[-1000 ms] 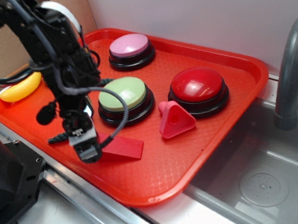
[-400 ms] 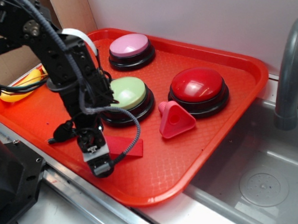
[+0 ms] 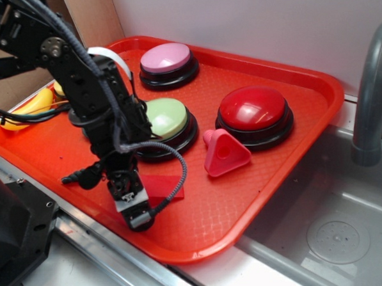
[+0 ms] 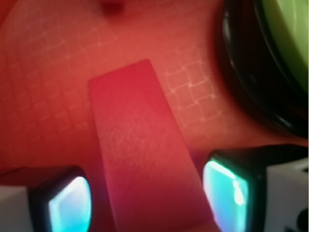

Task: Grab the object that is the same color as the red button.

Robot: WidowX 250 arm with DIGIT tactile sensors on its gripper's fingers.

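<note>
A waffle-textured red plastic tray (image 3: 293,131) sits beside a steel sink (image 3: 336,225); the black gripper (image 4: 145,198) reaches down, fingers spread astride the matte red wedge block (image 4: 140,159).

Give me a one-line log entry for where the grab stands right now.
phase: pre-grasp | tool: open, fingers either side of red wedge | wedge: flat on tray, not lifted | red button: untouched

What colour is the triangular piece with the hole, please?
Pink, seen best in the exterior view: the triangular piece beside the red button.
</note>
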